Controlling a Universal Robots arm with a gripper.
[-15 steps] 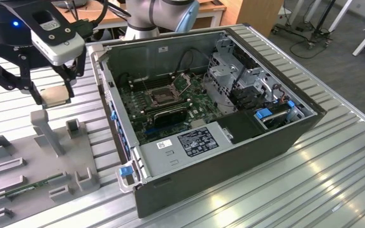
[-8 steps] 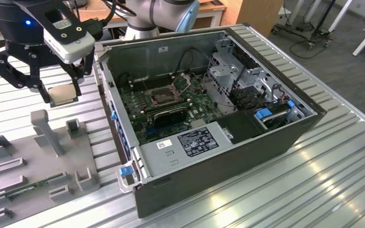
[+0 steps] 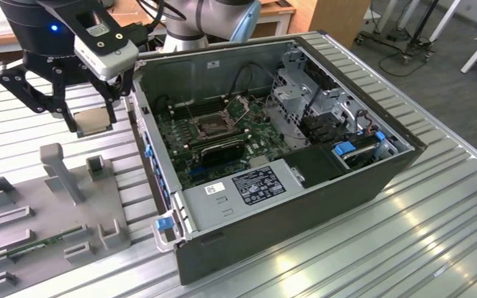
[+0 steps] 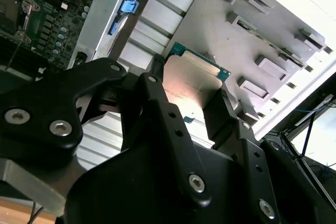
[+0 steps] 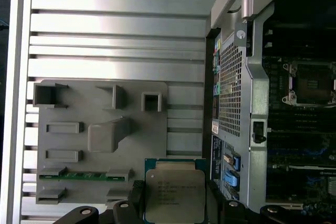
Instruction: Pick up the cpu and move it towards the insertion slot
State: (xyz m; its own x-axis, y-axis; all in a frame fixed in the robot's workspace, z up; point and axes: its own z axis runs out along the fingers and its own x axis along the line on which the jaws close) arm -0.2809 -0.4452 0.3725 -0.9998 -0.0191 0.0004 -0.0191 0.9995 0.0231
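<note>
Black tool pinches the cpu above the bench, between the grey tray and the open case wall; beyond lies the insertion slot.

Ribbed metal table bears grey tray, open computer case

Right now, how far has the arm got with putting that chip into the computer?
Pickup looks done: the fingers hold the cpu above the grey tray, beside the open case. The move is under way. Left: reaching the insertion slot on the motherboard.
</note>
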